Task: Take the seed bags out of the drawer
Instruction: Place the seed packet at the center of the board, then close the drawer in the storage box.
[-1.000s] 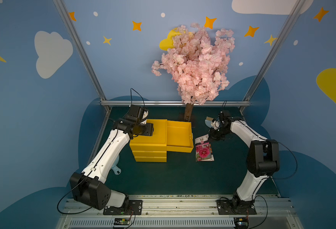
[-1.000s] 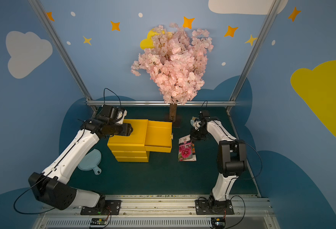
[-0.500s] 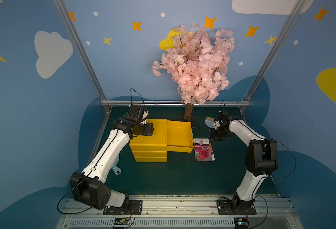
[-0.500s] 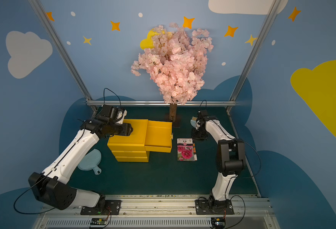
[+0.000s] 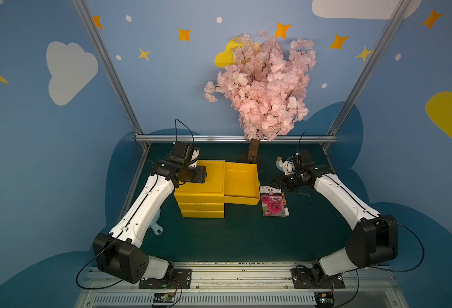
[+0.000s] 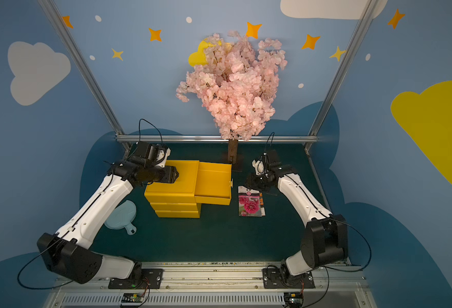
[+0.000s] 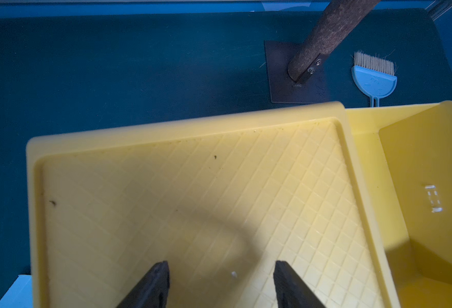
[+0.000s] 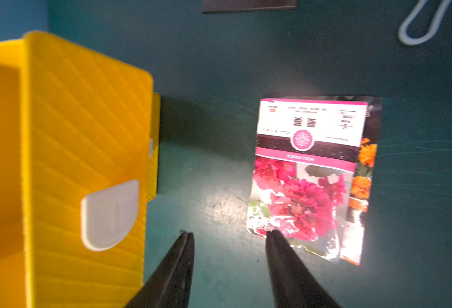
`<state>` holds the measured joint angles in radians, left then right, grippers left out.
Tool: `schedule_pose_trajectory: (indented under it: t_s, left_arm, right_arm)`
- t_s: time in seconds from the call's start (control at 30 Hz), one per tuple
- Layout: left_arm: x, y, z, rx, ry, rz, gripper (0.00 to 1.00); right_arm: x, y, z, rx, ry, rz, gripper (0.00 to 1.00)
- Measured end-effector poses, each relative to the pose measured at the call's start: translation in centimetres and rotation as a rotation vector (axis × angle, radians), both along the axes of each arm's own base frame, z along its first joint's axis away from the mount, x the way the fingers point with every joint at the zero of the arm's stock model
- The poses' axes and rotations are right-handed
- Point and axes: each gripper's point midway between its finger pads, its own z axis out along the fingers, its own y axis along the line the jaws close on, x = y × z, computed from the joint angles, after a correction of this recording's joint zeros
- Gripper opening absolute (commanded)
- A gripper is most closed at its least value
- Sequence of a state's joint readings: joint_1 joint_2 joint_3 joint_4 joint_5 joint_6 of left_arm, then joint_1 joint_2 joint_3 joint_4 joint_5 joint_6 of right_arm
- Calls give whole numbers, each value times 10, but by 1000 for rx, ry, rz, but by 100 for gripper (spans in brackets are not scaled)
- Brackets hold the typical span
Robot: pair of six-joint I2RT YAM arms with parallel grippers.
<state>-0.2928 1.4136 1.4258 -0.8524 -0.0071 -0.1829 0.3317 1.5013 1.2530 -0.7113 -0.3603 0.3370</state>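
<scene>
Seed bags stacked flat, long axis front-to-back, titles rearward.

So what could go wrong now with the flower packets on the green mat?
The open right pincer hovers above the glossy pink-flower seed packet, so dipping too low might drag it, maybe off the orange-flower packet underneath. The shallow yellow plastic drawer sticks far out close beside them, so a low arm swing could bump it.
</scene>
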Motion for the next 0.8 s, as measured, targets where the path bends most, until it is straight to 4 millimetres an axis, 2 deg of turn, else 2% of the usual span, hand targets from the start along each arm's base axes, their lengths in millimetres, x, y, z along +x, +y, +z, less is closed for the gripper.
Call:
schedule_pose_trajectory:
  t_s: [0.2,0.4,0.8]
  left_arm:
    - [0,0,0,0,0,0,67]
    - [-1,0,0,0,0,-1,67]
    - [-3,1,0,2,3,0,67]
  right_arm:
    - [-16,30,15,59,-17,65,52]
    - [-24,44,18,76,-11,98,52]
    - [-19,71,27,112,-9,132,52]
